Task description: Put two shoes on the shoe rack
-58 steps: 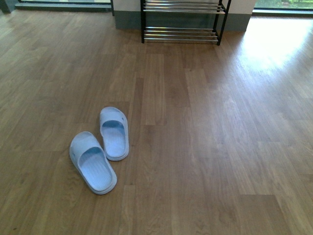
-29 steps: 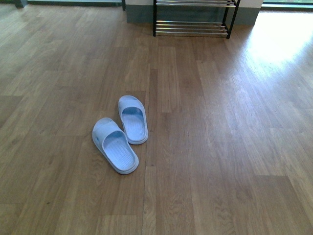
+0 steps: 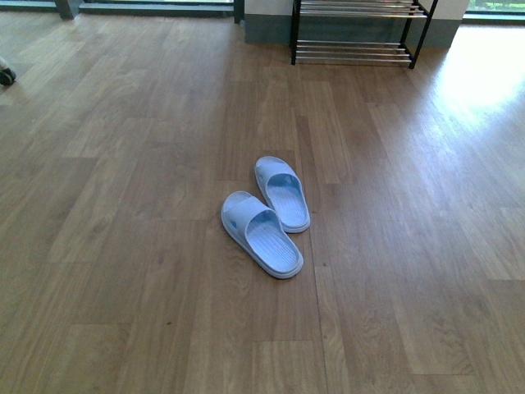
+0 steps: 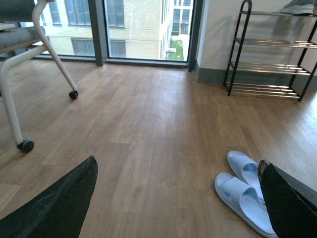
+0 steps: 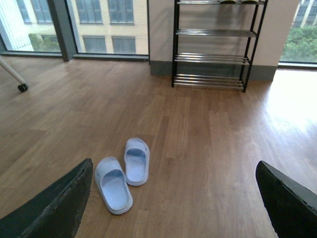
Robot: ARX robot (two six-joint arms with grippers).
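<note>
Pale blue sandals (image 3: pixel 258 234) lie on the floor (image 3: pixel 123 246), well apart from the black shoe rack (image 3: pixel 353 51), a grey shoe (image 4: pixel 298 7) partly visible on top; left gripper (image 4: pixel 177 162) and right gripper (image 5: pixel 174 163) gape wide, empty.

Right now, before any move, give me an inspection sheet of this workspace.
Surface: wood floor, sun glare near the rack.
Job's things: shoe rack against the far wall, its lower tiers carry no shoes; two pale blue slide sandals side by side mid-floor; a grey item on the top tier is cropped.
Clutter: none seen.
Claws: left claw open, holding nothing; right claw open, holding nothing.
Cables: nothing seen.
Surroundings: wheeled chair, tall windows.
</note>
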